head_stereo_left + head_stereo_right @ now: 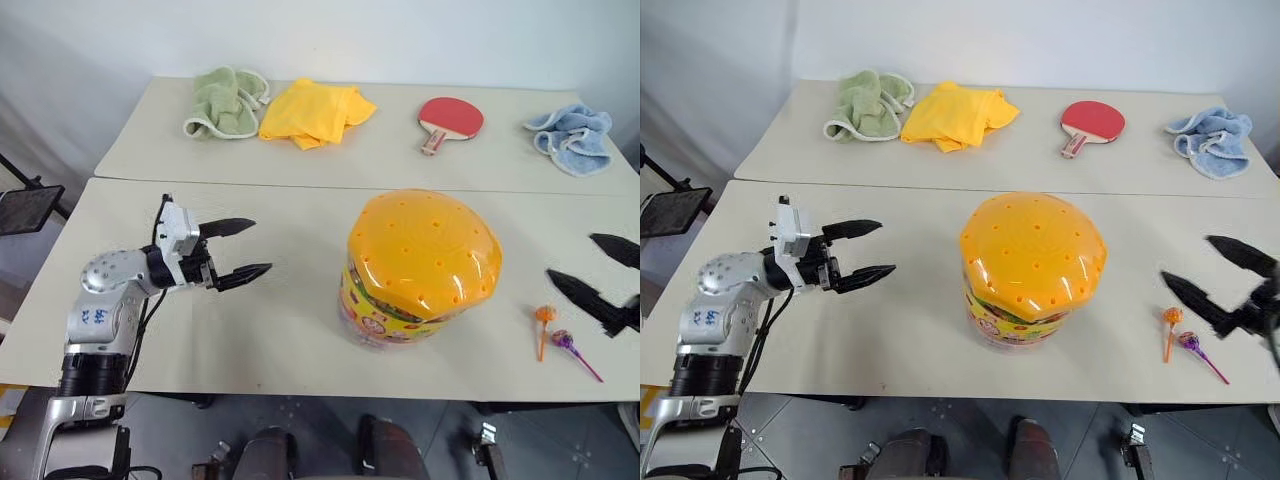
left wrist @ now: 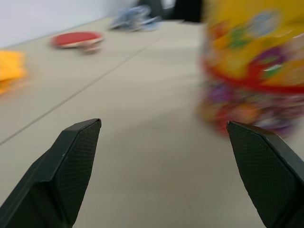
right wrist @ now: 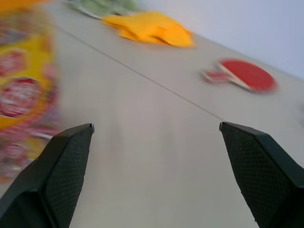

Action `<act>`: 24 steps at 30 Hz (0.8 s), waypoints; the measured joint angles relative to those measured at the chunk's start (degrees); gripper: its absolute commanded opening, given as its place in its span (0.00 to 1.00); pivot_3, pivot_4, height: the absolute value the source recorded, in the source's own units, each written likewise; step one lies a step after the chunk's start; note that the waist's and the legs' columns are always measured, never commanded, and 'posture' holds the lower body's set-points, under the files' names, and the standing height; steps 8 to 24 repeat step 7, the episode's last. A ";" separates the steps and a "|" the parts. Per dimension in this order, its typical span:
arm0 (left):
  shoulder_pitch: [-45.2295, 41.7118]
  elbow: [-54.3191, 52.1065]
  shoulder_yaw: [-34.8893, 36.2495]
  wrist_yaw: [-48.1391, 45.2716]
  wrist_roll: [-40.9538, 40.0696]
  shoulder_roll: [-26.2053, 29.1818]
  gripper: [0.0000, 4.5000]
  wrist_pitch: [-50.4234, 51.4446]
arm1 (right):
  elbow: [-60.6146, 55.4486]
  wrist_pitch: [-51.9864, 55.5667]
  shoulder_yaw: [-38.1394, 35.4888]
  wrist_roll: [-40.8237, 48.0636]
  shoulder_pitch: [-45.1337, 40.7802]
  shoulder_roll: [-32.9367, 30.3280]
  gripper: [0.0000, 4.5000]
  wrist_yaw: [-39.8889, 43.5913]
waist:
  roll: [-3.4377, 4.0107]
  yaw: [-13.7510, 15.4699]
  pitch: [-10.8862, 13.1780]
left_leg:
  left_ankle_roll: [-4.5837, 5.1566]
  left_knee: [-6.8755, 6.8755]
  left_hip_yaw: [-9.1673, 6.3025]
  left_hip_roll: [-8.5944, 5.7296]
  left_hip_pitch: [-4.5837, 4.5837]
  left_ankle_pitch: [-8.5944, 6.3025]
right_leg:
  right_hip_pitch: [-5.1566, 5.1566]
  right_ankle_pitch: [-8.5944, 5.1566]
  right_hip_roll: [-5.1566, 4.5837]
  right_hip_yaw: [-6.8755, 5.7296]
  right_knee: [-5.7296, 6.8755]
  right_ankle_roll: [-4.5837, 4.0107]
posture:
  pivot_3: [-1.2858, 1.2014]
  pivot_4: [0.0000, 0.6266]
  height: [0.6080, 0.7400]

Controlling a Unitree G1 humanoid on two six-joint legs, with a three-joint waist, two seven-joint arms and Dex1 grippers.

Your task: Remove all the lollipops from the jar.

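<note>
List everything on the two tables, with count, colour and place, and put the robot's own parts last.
jar: one, clear with orange lid, centre of near table.
lollipops: two; orange one and purple one, on the near table right of the jar.
paddle: one, red, far table.
green cloth: one, far table, left.
yellow cloth: one, beside the green cloth.
blue cloth: one, far table, right.
left gripper: open, left of the jar.
right gripper: open, above the lollipops.

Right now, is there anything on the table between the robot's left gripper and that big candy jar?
No. In the left eye view, only bare table top lies between the open left gripper and the jar. The left wrist view shows the same.
</note>
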 measured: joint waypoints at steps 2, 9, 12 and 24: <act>2.31 0.00 0.44 1.66 1.72 0.36 1.00 -2.45 | 0.41 -1.97 3.48 -1.45 -0.77 0.04 0.99 1.36 | 0.00 0.03 0.00 | 0.00 0.01 0.01 0.00 0.00 0.00 | 0.00 0.00 0.00 0.00 0.00 0.00 | 0.52 0.24 1.00; 5.43 -0.34 2.28 7.62 3.96 0.21 1.00 -4.48 | 4.31 -9.65 9.40 -5.27 -4.72 1.94 0.99 2.35 | -0.01 0.35 0.00 | 0.00 0.04 -0.05 -0.01 -0.02 0.00 | 0.01 0.00 -0.03 -0.02 0.03 0.00 | 0.52 0.24 1.00; 5.43 -0.34 2.28 7.62 3.96 0.21 1.00 -4.48 | 4.31 -9.65 9.40 -5.27 -4.72 1.94 0.99 2.35 | -0.01 0.35 0.00 | 0.00 0.04 -0.05 -0.01 -0.02 0.00 | 0.01 0.00 -0.03 -0.02 0.03 0.00 | 0.52 0.24 1.00; 5.43 -0.34 2.28 7.62 3.96 0.21 1.00 -4.48 | 4.31 -9.65 9.40 -5.27 -4.72 1.94 0.99 2.35 | -0.01 0.35 0.00 | 0.00 0.04 -0.05 -0.01 -0.02 0.00 | 0.01 0.00 -0.03 -0.02 0.03 0.00 | 0.52 0.24 1.00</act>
